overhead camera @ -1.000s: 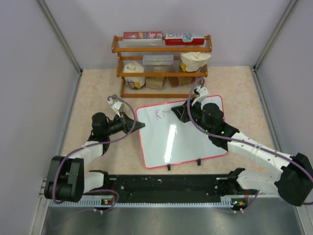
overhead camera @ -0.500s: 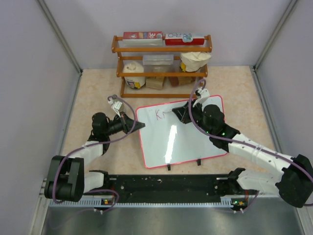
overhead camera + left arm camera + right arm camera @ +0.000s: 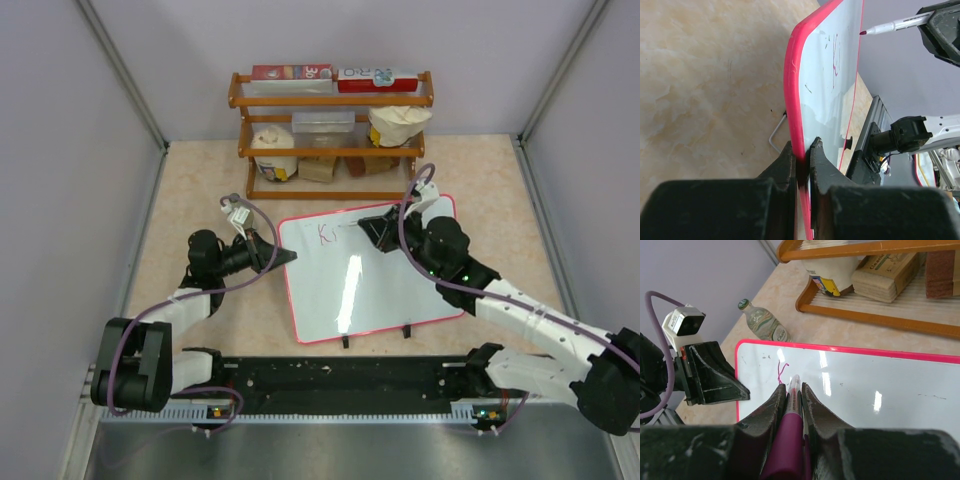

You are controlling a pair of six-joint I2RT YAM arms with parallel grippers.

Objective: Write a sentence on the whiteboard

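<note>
Gripping whiteboard (image 3: 370, 290) edge, left tool (image 3: 801, 150) on low outstretched arm, right tool (image 3: 792, 390) nearly level, clamped on marker (image 3: 895, 24).

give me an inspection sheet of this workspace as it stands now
surface: beige marbled table, no spills seen
job's things: whiteboard on the table; sentence barely begun, only a few pink strokes near the board's top left corner
clutter: wooden rack of boxes and containers behind the board; bottle on the table near the board's corner
grippers: left gripper shut on the whiteboard's left edge; right gripper shut on a marker, tip close to the board, contact unclear
cables: purple cables looped along both arms
surroundings: plain walls on three sides, cloth and other clutter beyond the table's front edge
</note>
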